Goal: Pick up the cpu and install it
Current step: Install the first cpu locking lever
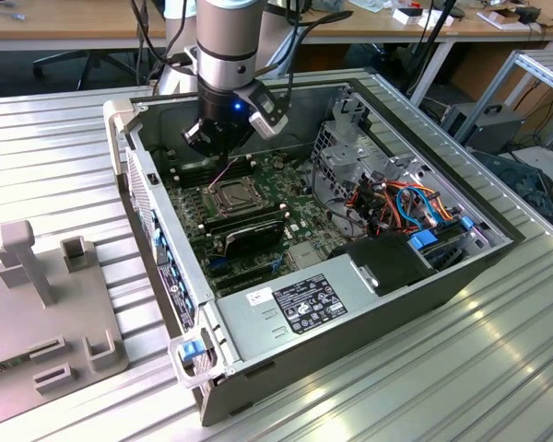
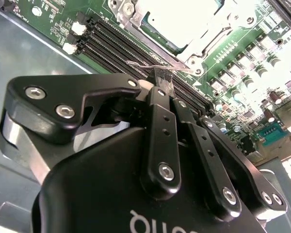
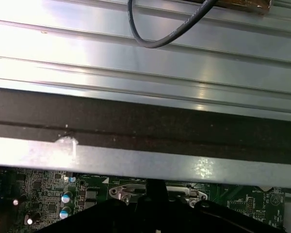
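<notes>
The cpu (image 2: 182, 19), a flat pale-metal square, lies seated in the socket (image 2: 136, 14) on the green motherboard (image 2: 242, 53), ringed by the socket's bright stamped-steel frame; in the exterior view the cpu (image 1: 232, 192) sits mid-board inside the open steel case (image 1: 369, 304). The jaws (image 2: 163, 77) are matte black, bolted links narrowing to two slim fingertips (image 2: 159, 76) drawn together, pinching the end of a thin bent wire lever (image 2: 150, 65) just beside the socket frame (nothing else between them). Black ribbed memory slots (image 2: 116, 43) run alongside, close under the fingertips. In the exterior view the arm (image 1: 229, 55) hangs over the case's far corner, near its wall, leaving little side room. The case rests on a ribbed aluminium table (image 1: 498, 368); a grey plastic fixture (image 1: 46, 295) stands well apart.
</notes>
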`<state>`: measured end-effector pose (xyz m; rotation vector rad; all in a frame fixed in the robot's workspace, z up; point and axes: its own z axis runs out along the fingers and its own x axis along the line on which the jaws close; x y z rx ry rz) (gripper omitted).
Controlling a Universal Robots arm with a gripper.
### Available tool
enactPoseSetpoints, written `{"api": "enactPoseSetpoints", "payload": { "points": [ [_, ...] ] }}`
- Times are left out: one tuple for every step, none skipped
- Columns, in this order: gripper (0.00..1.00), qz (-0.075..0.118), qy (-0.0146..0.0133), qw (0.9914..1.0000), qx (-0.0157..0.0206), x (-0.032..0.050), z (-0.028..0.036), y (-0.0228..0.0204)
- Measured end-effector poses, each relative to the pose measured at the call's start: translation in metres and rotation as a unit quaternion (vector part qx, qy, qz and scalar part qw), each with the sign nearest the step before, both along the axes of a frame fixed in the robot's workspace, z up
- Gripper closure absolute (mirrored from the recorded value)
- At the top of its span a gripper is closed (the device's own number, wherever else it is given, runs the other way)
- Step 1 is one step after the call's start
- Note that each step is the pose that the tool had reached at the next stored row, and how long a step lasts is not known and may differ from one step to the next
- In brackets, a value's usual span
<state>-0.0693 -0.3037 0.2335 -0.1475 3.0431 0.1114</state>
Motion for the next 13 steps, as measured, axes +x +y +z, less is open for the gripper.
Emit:
{"api": "enactPoseSetpoints", "payload": {
  "points": [
    [0.89,-0.002,0.0000,1.00000,0.0000,0.0031,-0.0038,0.0000],
    [0.89,-0.002,0.0001,1.00000,-0.0001,0.0051,-0.0057,0.0000],
    [0.89,-0.002,0.0001,1.00000,-0.0001,0.0051,-0.0057,-0.0001],
    [0.89,-0.002,0.0000,1.00000,0.0000,0.0051,-0.0058,-0.0001],
    [0.89,-0.002,0.0000,1.00000,0.0001,0.0052,-0.0061,0.0000],
    [0.89,-0.002,-0.0002,1.00000,0.0002,0.0052,-0.0068,0.0000],
    [0.89,-0.002,0.0000,1.00000,0.0000,0.0052,-0.0075,0.0000],
    [0.89,-0.002,0.0001,1.00000,-0.0001,0.0053,-0.0082,0.0000],
    [0.89,-0.002,0.0001,1.00000,0.0000,0.0055,-0.0098,0.0000],
    [0.89,-0.002,0.0002,1.00000,0.0000,0.0058,-0.0111,0.0000],
    [0.89,-0.002,0.0005,1.00000,0.0000,0.0064,-0.0130,-0.0001],
    [0.89,-0.002,0.0007,1.00000,-0.0001,0.0070,-0.0139,-0.0001],
    [0.89,-0.002,0.0010,1.00000,-0.0001,0.0077,-0.0145,-0.0001]
  ]
}}
